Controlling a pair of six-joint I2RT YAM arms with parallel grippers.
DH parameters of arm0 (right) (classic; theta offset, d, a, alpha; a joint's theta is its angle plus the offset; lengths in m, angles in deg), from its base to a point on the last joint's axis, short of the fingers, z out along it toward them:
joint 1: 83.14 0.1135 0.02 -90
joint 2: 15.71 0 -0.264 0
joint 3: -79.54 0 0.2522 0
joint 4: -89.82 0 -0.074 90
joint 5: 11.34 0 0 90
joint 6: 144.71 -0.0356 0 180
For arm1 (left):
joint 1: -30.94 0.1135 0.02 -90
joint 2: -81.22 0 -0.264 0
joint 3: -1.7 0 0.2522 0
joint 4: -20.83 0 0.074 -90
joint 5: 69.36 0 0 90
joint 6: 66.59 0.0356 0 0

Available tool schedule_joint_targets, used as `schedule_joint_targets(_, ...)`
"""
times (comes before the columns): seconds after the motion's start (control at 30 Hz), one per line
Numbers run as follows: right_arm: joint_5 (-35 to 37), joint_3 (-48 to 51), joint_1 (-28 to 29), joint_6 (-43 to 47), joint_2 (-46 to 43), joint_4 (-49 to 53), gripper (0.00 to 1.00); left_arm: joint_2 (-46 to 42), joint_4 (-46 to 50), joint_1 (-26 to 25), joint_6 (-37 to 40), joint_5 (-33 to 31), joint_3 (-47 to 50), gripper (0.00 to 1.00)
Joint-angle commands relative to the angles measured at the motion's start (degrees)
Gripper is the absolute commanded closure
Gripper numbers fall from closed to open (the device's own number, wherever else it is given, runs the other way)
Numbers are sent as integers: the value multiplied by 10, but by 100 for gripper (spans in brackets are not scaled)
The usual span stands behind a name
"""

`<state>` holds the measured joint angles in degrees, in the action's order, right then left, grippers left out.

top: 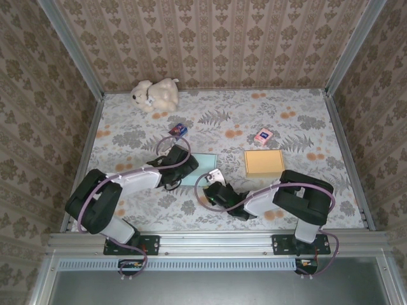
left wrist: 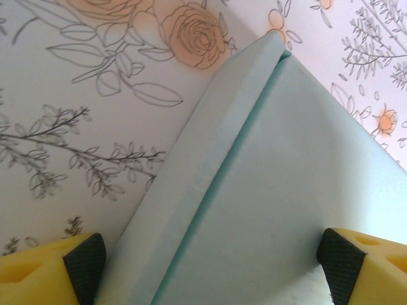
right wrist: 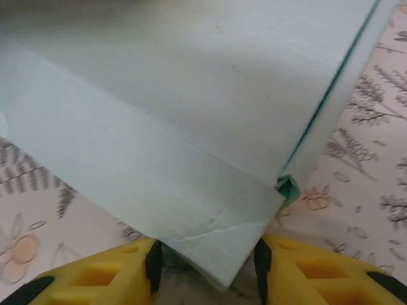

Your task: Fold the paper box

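While the paper box [top: 203,168] lies flat in the middle of the worktop [top: 299,127], both arms crowd it.
Its folded edge sits between the left fingers [left wrist: 82,262], spread wide; the right fingers [right wrist: 154,265] stand apart, straddling a creased near corner. Closing there could, I judge, crumple or tear that corner, or drag the sheet off its crease.
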<state>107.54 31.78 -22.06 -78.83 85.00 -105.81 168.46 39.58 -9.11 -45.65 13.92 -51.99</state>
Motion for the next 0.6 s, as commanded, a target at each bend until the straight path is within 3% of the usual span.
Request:
schedule_joint_targets(0.0, -2, 2, -23, 5, -21, -36, 54, 50, 93, -5, 3, 53, 35, 12)
schedule_joint_targets(0.57, -78, -18, -25, -60, -148, 124, 51, 57, 93, 8, 6, 53, 34, 13)
